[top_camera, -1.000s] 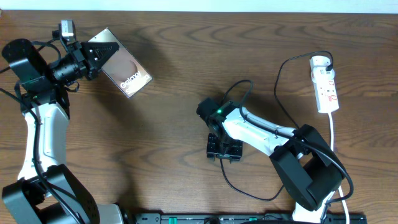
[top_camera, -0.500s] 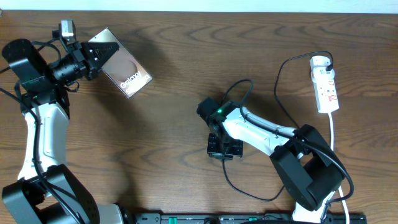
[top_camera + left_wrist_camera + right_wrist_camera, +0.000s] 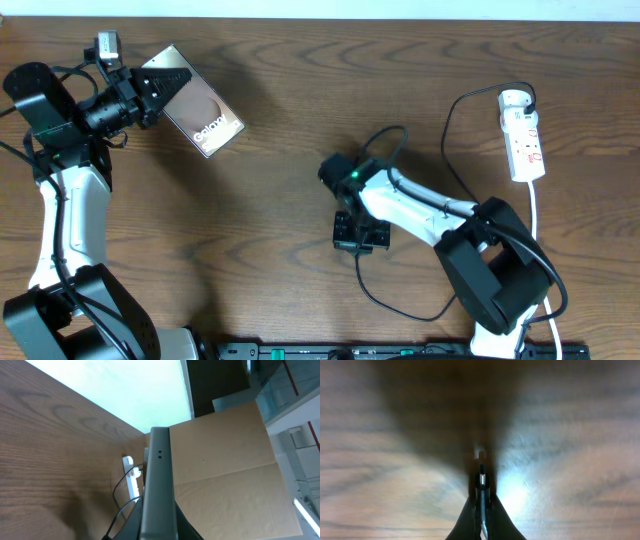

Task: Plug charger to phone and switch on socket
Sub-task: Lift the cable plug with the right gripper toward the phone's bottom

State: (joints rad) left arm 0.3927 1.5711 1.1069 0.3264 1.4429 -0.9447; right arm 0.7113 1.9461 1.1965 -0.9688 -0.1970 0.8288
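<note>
Overhead, we see the left pincer clenched on the tilted phone near the far-left corner of the desk. The right pincer sits mid-desk, with the socket well apart. Left wrist: the phone shows edge-on. Right wrist: the right pincer grasps the charger by its tip.

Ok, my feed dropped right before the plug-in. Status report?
Left gripper shut on phone, upper left. Right gripper shut on charger at its tip, centre, pointing down. Not plugged in; nothing between them.
</note>
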